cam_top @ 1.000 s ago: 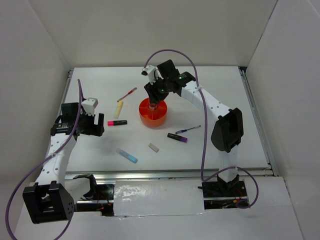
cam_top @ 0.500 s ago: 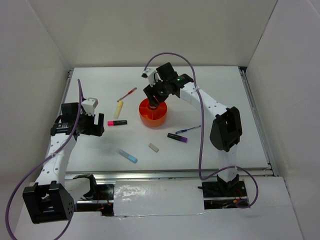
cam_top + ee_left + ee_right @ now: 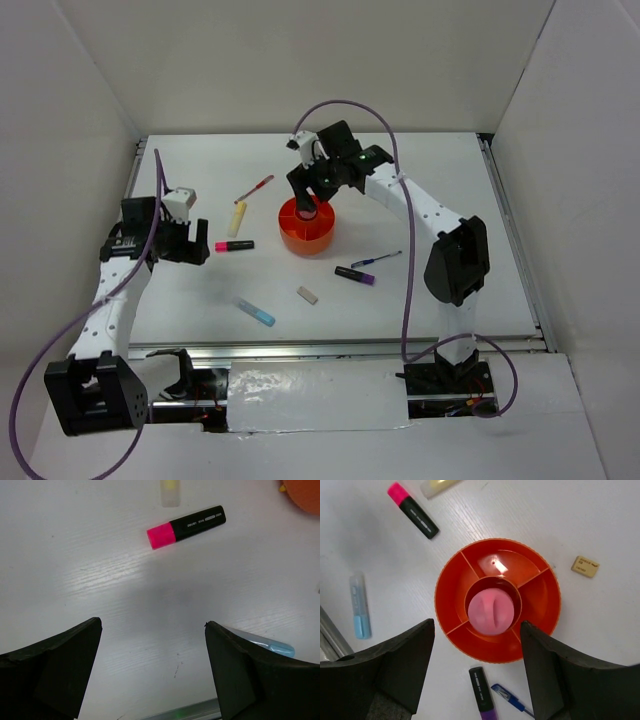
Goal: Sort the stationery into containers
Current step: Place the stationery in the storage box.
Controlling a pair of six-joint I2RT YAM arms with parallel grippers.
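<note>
Left arm has swung a little farther from its base over the last second, and its gripper (image 3: 152, 625) now hangs above bare table (image 3: 450, 180) just near of the pink-black marker (image 3: 186, 527). Its fingers are spread wide with nothing between them.

Over on the right, the right gripper (image 3: 476, 630) has barely shifted. It sits straight above the orange organizer (image 3: 445, 587), fingers parted and empty. The pink cylinder (image 3: 491, 611) stands in the central cup, so that piece looks sorted.

Everything else is loose on the table:
- the yellow marker (image 3: 238, 217) and red pen (image 3: 255, 188), left and far of the organizer
- the light blue marker (image 3: 256, 312) and the eraser (image 3: 307, 294), nearer the bases
- the purple-black marker (image 3: 356, 274) and thin blue pen (image 3: 377, 259), lying close together to the right

My guess is the left arm is lining up on the pink-black marker. To do that well, it wants to slide a touch farther until the marker sits centred between the fingers. The wrist should turn so the fingers close across the barrel, not along it. Then it can come straight down and pinch near the middle, on the black body, so the marker does not tip when it is lifted.

The yellow marker lies just beyond, so the far finger needs to land in the gap between the two.

The right arm would do well to lift clear of the organizer first, since both arms will want that space.
</note>
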